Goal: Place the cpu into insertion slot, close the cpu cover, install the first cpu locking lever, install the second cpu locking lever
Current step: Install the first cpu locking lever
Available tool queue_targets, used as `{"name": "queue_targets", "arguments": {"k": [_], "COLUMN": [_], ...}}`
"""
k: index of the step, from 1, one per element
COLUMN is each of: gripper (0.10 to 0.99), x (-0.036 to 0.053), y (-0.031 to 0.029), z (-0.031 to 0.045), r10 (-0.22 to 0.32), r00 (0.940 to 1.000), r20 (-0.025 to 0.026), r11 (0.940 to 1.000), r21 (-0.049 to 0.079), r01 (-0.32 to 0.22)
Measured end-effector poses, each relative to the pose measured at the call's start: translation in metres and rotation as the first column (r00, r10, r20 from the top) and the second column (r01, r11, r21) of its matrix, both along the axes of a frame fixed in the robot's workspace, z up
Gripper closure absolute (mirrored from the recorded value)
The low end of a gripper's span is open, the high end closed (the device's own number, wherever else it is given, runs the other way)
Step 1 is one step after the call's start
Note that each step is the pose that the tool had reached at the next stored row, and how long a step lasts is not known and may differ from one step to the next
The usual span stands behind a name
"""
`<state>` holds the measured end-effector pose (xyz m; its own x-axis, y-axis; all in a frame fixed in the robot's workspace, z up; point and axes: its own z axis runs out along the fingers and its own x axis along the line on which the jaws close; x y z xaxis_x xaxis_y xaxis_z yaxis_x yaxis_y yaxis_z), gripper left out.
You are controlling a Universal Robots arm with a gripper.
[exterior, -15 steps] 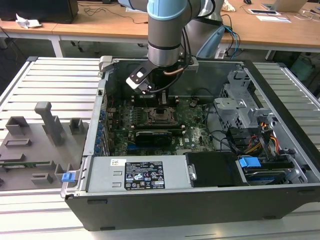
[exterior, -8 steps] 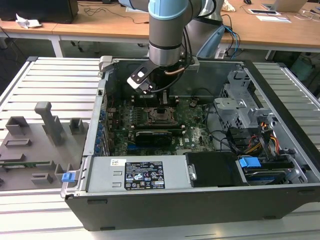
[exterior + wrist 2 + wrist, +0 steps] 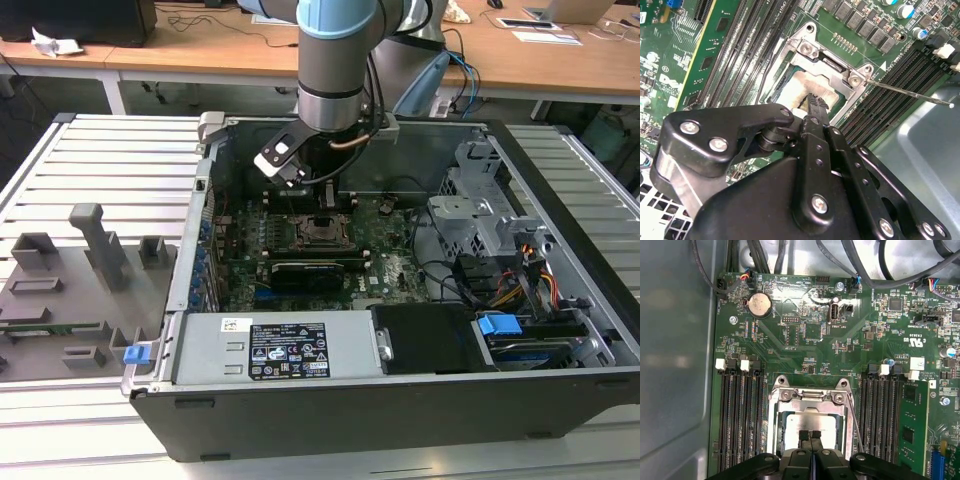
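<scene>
Pincer (image 3: 810, 434) tips closed together, poised over the seated cpu (image 3: 792, 424).
From the exterior view's left: the case wall (image 3: 205, 215) stands well off the pincer. Directly under its tips the cpu lies in the insertion slot (image 3: 322, 232), with the cpu cover (image 3: 810, 396) seemingly down around it. A thin locking lever (image 3: 910, 93) juts free just beside. Contact is unclear. Any push should probably go straight down, clear of the flanking memory slots (image 3: 740, 415). The drive cage (image 3: 480, 200) stands beyond, leaving room.

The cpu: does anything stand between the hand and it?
Nothing visible does. In the first wrist view the hand is right above the cpu, whose metal top is bare; the cpu cover frames only its edges.
</scene>
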<state>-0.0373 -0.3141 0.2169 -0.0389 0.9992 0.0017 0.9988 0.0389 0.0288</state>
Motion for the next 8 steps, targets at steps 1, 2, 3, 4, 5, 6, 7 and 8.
{"name": "queue_targets", "arguments": {"k": [1,2,3,4,5,6,7,8], "gripper": [0.98,0.98,0.98,0.98,0.98,0.98,0.98,0.98], "x": [0.0,0.0,0.0,0.0,0.0,0.0,0.0,0.0], "y": [0.0,0.0,0.0,0.0,0.0,0.0,0.0,0.0], "z": [0.0002,0.0003,0.0006,0.0008,0.001,0.0013,0.0016,0.0018], "r10": [0.0,0.0,0.0,0.0,0.0,0.0,0.0,0.0], "r00": [1.0,1.0,1.0,1.0,1.0,1.0,1.0,1.0], "r20": [0.0,0.0,0.0,0.0,0.0,0.0,0.0001,0.0], "r11": [1.0,1.0,1.0,1.0,1.0,1.0,1.0,1.0], "r21": [0.0,0.0,0.0,0.0,0.0,0.0,0.0,0.0], "r01": [0.0,0.0,0.0,0.0,0.0,0.0,0.0,0.0]}}
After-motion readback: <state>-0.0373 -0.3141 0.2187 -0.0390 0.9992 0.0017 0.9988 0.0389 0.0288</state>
